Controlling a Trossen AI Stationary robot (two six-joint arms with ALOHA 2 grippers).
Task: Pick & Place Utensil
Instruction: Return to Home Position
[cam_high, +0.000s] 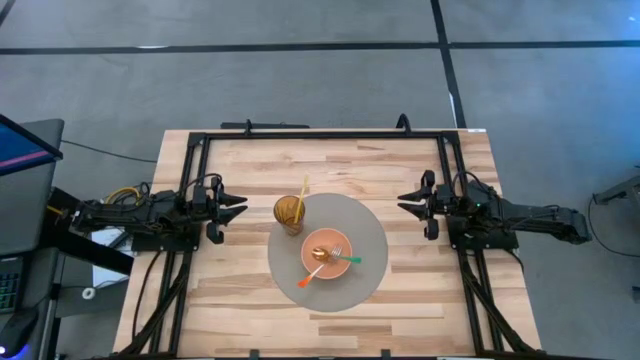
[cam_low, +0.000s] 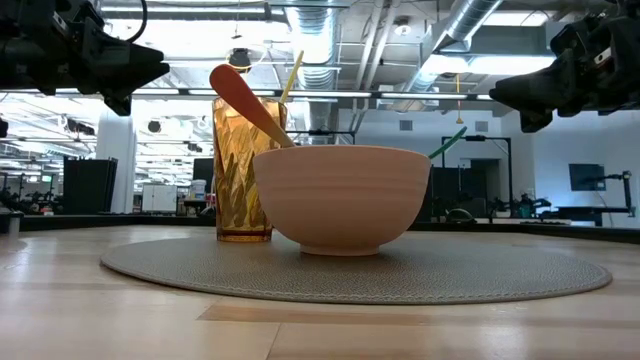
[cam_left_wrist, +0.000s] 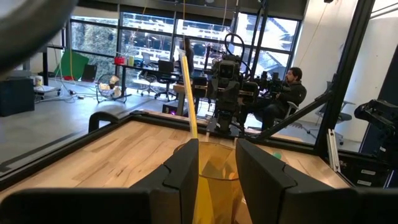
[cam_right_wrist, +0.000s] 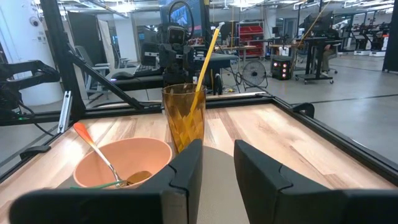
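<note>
A salmon bowl (cam_high: 326, 257) stands on a round grey mat (cam_high: 370, 245). In the bowl lie an orange-handled fork (cam_high: 308, 276) and a green-handled spoon (cam_high: 348, 260), their handles leaning on the rim. Beside the bowl, on the mat's far left part, stands an amber cup (cam_high: 289, 213) holding a yellow straw (cam_high: 303, 190). My left gripper (cam_high: 240, 206) hovers open left of the cup, pointing at it; the cup (cam_left_wrist: 217, 180) shows between its fingers. My right gripper (cam_high: 405, 201) hovers open to the right of the mat, facing the cup (cam_right_wrist: 184, 118) and bowl (cam_right_wrist: 121, 163).
The wooden tabletop (cam_high: 420, 290) is bordered by a black frame (cam_high: 320, 135) along its far edge and sides. Bare wood lies near and far of the mat. A person (cam_left_wrist: 289, 87) sits in the room behind the table.
</note>
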